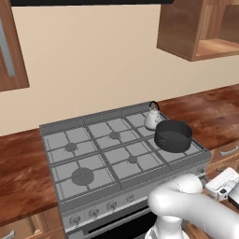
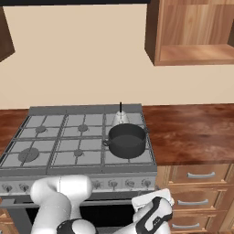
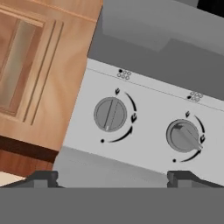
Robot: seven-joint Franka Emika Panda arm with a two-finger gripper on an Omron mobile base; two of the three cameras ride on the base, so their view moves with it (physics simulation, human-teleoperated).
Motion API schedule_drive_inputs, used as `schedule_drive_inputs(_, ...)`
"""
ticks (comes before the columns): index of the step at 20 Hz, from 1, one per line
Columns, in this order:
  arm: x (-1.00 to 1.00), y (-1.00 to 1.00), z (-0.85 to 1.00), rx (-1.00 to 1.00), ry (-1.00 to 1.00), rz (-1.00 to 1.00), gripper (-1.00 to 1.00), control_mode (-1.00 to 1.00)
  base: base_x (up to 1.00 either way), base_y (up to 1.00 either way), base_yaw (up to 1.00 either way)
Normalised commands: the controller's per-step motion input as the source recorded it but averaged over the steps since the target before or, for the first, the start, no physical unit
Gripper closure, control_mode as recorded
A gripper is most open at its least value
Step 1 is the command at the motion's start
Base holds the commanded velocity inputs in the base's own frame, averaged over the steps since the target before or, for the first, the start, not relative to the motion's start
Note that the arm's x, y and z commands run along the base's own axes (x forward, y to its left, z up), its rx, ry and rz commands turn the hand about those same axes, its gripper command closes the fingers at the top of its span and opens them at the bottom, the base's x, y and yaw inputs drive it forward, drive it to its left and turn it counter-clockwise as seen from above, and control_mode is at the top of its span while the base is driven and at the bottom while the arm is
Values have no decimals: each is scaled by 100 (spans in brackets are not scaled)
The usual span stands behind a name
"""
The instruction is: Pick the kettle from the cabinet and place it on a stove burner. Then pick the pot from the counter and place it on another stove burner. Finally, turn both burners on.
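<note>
The fingers (image 3: pixel 113 178) are spread wide with nothing between them, and are faced at two stove knobs (image 3: pixel 110 114), seen close in the hand view. In the base views the pot (image 2: pixel 126 139) is seen on a burner at 3 o'clock, with the kettle (image 2: pixel 121 118) just behind it at 12.

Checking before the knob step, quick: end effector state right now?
End effector: open, holding nothing, facing the stove knobs.
</note>
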Motion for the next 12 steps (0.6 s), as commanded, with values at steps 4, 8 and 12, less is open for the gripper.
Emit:
schedule_drive_inputs(4,12,0,-5,7,0,0,-100,-100,0,0,0)
schedule_drive_inputs(8,23,0,-1,4,0,0,-100,-100,0,0,0)
schedule_drive_inputs(12,20,1,-9,2,0,0,-100,-100,0,0,0)
